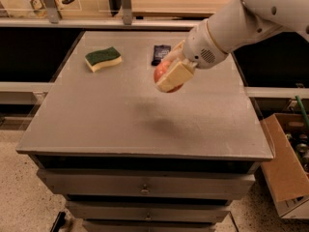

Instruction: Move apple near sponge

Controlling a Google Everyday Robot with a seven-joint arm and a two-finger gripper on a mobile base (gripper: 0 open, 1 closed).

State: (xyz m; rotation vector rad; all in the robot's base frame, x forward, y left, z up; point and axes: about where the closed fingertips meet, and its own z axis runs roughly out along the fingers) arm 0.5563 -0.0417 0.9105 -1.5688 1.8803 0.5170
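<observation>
A red-orange apple [162, 72] hangs above the middle of the grey table [111, 115], held between pale fingers [175, 75] of my gripper [169, 74], which is shut on it. Its shadow falls on the tabletop below. The sponge [103, 58], dark green over pale yellow foam, lies at the table's back left, well to the left of the apple and apart from it. The white arm [231, 28] reaches in from the upper right.
A flat black packet [161, 54] lies at the back centre, just behind the gripper. A cardboard box [288, 163] with bottles stands on the floor at the right. Drawers [145, 187] sit under the tabletop. A shelf rail runs along the back.
</observation>
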